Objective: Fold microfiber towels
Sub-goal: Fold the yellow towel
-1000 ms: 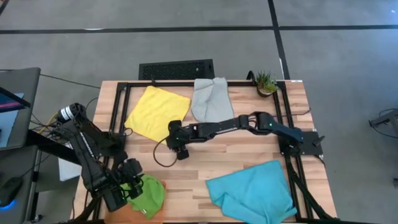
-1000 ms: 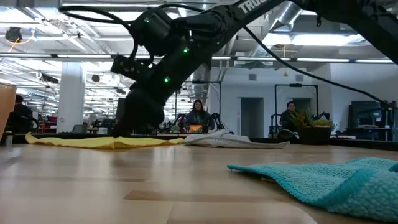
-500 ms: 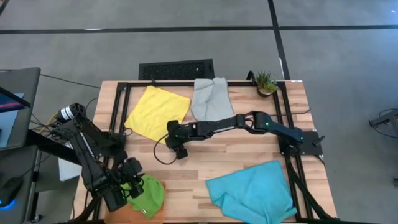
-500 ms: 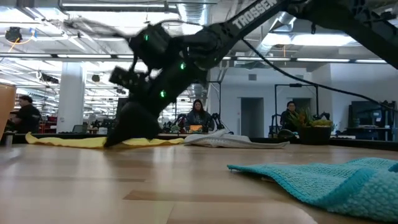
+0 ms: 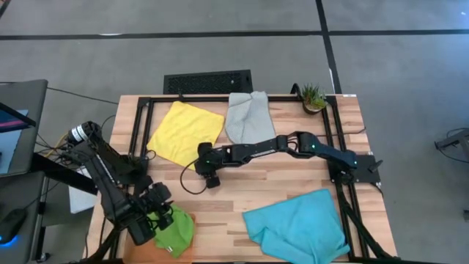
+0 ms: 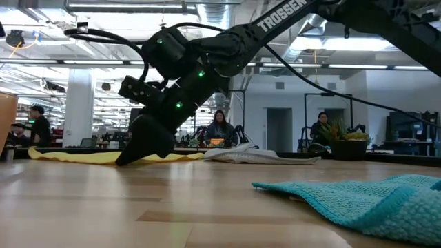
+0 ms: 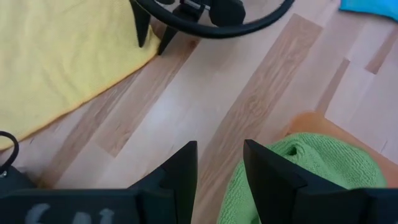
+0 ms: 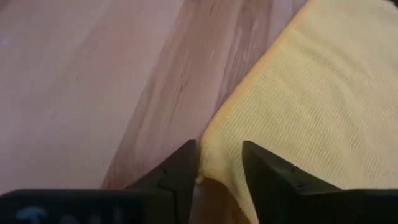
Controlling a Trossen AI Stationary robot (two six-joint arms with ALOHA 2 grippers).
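The yellow towel lies flat at the table's far left. The right gripper sits at its near right corner, fingers spread astride the edge. The cloth is light and limp; pinch that corner. The left gripper, spread and empty, hovers beside the bunched green towel.

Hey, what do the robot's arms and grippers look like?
Both arms are black and jointed. The right arm carries small green lights, white TROSSEN lettering and looping black cables. Each gripper, right and left, has two flat, dark, wedge-shaped fingers. The left arm has a silvery cylindrical end at its elbow.
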